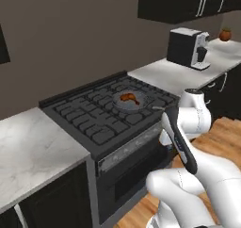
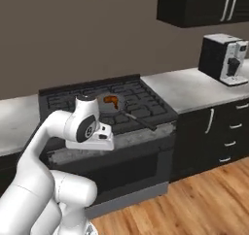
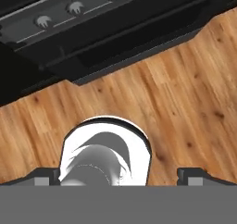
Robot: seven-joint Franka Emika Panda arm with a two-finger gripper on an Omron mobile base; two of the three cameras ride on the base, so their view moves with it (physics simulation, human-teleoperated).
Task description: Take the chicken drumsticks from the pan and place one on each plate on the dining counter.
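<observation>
A small round grey pan [image 1: 128, 101] sits on the black stove [image 1: 106, 116], near the middle of the burner grates, with its thin dark handle running out to the near right over the stove's front edge. In the pan lies a reddish-brown chicken drumstick [image 1: 129, 98]; the pictures are too coarse to tell whether a second, lighter piece lies beside it. Pale marble worktop [image 1: 28, 147] flanks the stove on both sides, and a black and silver coffee machine [image 1: 188, 48] stands on the right-hand stretch.

The white arm is folded in front of the oven door. The gripper [image 3: 118, 177] points down at the wooden floor [image 3: 185, 107], its two dark fingertips spread wide at the sides of the hand view with nothing between them. It is well apart from the pan and above the level of the stovetop.

The step in hand appears to be the first reach for a drumstick. To do it well, the arm would need to move forward over the stove's front edge, turn the hand over the pan, and come down from above. Keeping away from the handle matters, since a knock could spin the pan. Closing across the drumstick's narrower width looks safest.
</observation>
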